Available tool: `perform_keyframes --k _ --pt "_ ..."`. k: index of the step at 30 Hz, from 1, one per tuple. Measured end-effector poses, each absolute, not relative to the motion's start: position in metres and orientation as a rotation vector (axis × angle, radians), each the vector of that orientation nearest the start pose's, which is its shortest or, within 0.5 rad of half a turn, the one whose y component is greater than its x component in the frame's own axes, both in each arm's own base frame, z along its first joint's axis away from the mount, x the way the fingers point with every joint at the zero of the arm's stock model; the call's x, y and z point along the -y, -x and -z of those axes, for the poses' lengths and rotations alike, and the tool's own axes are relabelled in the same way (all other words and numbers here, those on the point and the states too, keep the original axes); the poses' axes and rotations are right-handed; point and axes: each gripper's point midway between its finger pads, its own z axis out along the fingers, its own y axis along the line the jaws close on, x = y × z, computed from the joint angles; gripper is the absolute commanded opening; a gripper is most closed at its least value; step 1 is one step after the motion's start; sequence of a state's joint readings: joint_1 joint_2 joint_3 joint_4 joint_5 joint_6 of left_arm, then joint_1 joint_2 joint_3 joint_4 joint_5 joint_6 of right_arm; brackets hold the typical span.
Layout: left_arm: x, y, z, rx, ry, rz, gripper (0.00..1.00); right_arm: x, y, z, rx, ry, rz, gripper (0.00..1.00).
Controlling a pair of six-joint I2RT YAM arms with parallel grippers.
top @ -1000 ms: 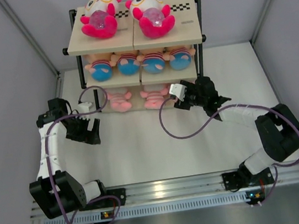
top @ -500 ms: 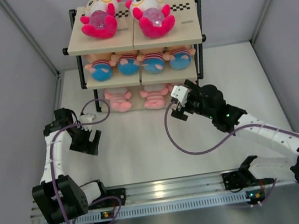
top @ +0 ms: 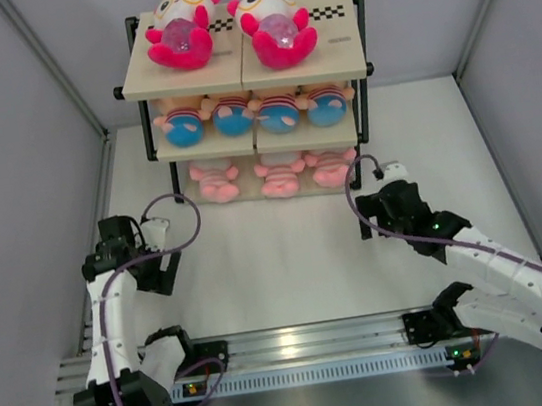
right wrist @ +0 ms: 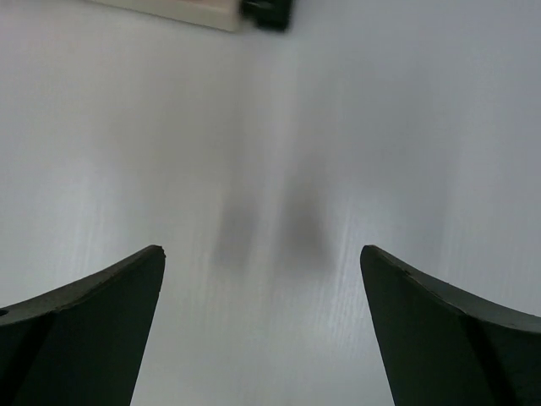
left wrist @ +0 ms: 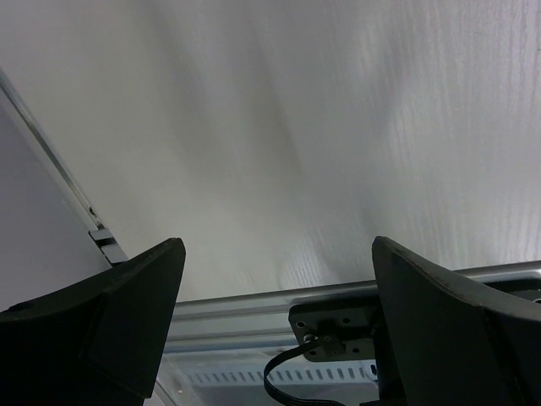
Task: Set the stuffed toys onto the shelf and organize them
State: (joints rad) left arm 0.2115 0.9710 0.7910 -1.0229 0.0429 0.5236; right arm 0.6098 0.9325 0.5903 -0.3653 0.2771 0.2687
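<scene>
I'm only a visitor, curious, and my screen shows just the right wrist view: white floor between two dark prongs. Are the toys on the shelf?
Observer: Yes. From above, the shelf holds nine: two magenta toys on top, four peach toys in the middle, three pink toys at the bottom.
Operator: Where is the thing I look through?
Observer: The right end effector hangs open over the table, near the shelf's right front leg.
Operator: And the other arm?
Observer: The left end effector is open and holds nothing, over the table's left side.
</scene>
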Motion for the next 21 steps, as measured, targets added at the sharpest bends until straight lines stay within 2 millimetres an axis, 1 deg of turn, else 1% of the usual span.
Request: perform_keyframes --k 2,4,6,8,10,14,21 --pt "-0.052 -0.168 -0.102 -2.717 -0.431 -0.164 0.99 -0.091 -0.247 -0.092 -2.297 0.028 -0.068 0.99" --pt "-0.054 -0.162 -0.103 -2.688 -0.424 -0.207 0.99 -0.061 -0.246 -0.083 -2.31 -0.159 -0.006 0.99" --pt "-0.056 -0.156 -0.103 -2.662 -0.416 -0.238 0.99 -0.041 -0.245 -0.083 -2.279 -0.3 0.015 0.99" --pt "-0.057 -0.152 -0.102 -2.647 -0.409 -0.263 0.99 -0.027 -0.245 -0.089 -2.217 -0.405 0.015 0.99" --pt "-0.059 -0.15 -0.102 -2.636 -0.403 -0.284 0.99 -0.021 -0.245 -0.094 -2.161 -0.471 0.008 0.99" --pt "-0.062 -0.151 -0.104 -2.626 -0.386 -0.31 0.99 -0.018 -0.242 -0.091 -2.139 -0.531 -0.002 1.0" --pt "-0.062 -0.158 -0.105 -2.607 -0.346 -0.31 0.99 -0.019 -0.242 -0.089 -2.15 -0.529 -0.003 0.99"
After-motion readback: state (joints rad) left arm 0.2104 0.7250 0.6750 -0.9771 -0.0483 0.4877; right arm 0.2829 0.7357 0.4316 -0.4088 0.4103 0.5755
